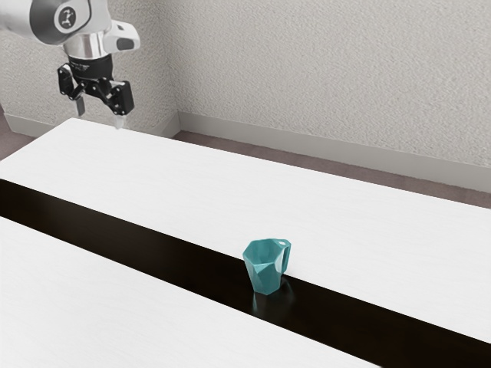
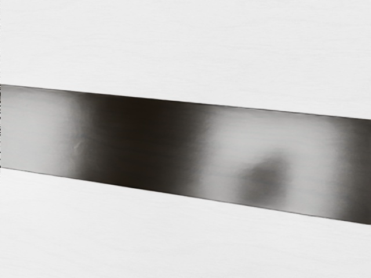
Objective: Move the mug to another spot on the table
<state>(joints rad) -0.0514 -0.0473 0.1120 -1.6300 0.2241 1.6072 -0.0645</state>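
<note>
A teal faceted mug (image 1: pixel 267 267) stands upright on the table's black stripe (image 1: pixel 138 238), its handle toward the exterior view's right. My gripper (image 1: pixel 98 116) hangs high at the exterior view's upper left, above the table's far corner and well away from the mug. Its two fingers (image 1: pixel 118 120) are spread apart, open, with nothing between them. The wrist view looks down on the glossy dark stripe (image 2: pixel 174 145) crossing the white tabletop (image 2: pixel 185 40).
The white table (image 1: pixel 345 207) stretches across the exterior view, split by the dark band. A textured grey wall (image 1: pixel 322 69) with a baseboard runs behind it, and a strip of brown floor (image 1: pixel 307 157) lies between.
</note>
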